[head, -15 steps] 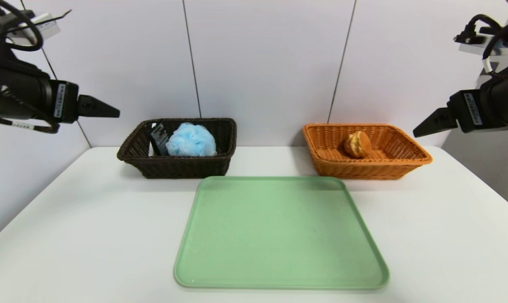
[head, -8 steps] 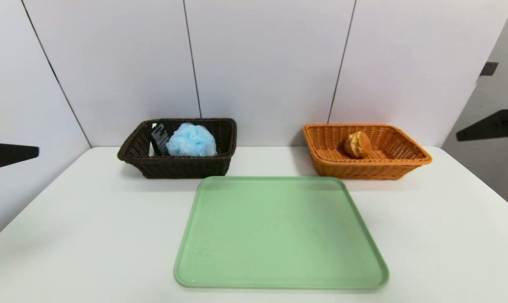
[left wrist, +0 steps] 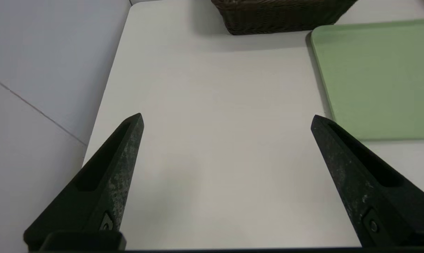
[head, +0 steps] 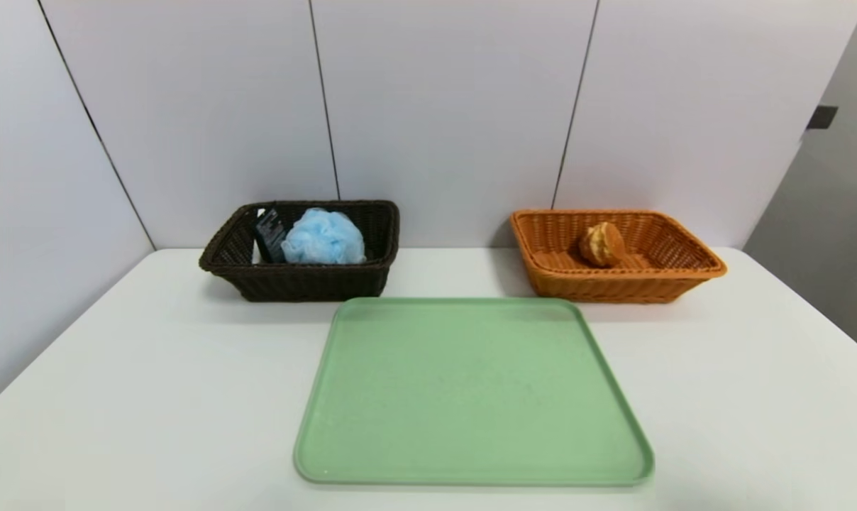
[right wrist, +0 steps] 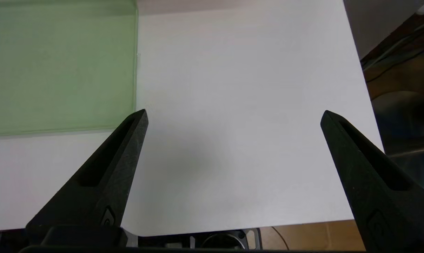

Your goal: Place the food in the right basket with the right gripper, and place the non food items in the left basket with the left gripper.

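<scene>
Wicker baskets (head: 301, 284) filled — both grippers (left wrist: 226, 119) wide, empty.

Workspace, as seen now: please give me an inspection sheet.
Surface: white table, green tray with nothing on it.
Job's things: blue bath puff and dark packet in the dark basket; bread roll in the orange basket.
Clutter: nothing seen.
Grippers: left claw open, empty, over bare table; right claw open, empty, over the table's edge.
Cables: some on the floor.
Surroundings: white wall panels.
</scene>
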{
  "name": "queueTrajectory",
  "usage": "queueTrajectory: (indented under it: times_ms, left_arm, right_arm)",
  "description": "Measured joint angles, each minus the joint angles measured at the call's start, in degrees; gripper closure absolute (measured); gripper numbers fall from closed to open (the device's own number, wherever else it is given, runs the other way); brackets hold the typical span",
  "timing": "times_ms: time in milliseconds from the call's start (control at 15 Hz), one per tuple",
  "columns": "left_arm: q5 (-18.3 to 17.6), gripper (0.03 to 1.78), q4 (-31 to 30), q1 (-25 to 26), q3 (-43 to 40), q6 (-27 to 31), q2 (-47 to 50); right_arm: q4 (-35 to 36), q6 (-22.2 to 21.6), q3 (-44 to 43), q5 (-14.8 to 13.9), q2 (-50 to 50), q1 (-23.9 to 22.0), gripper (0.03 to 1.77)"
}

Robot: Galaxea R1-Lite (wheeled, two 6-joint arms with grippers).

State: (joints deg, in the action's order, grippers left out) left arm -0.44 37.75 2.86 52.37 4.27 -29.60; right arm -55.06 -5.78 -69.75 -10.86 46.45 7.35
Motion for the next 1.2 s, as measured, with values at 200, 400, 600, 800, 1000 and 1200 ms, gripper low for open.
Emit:
queueTrajectory:
  times_ms: [200,400,600,800,1000,1200]
  left_arm:
    - [-1.05,0.12,7.36,-0.48,-1.94,0.68,9.42]
    - [-1.29,0.12,9.24,-1.49,-2.38,3.64,16.54]
    - [-0.82,0.12,9.62,-1.82,-3.36,4.60,23.24]
    - [2.83,0.12,9.33,-2.18,-4.91,3.23,27.93]
    - [3.66,0.12,9.29,-2.27,-5.22,3.11,29.42]
    - [3.74,0.12,9.22,-2.29,-5.07,2.54,29.65]
  right_arm:
    - [1.49,0.20,7.24,0.17,-13.07,-1.13,0.10]
    - [1.87,2.50,11.35,0.20,-23.77,-1.66,0.10]
    - [4.68,2.62,10.67,-0.29,-28.82,-1.82,0.10]
    - [7.50,2.69,9.20,-0.82,-30.38,-1.84,0.10]
    - [7.78,4.46,8.13,-1.40,-30.71,-5.34,0.10]
    - [8.70,4.96,8.20,4.91,-31.46,-9.39,0.10]
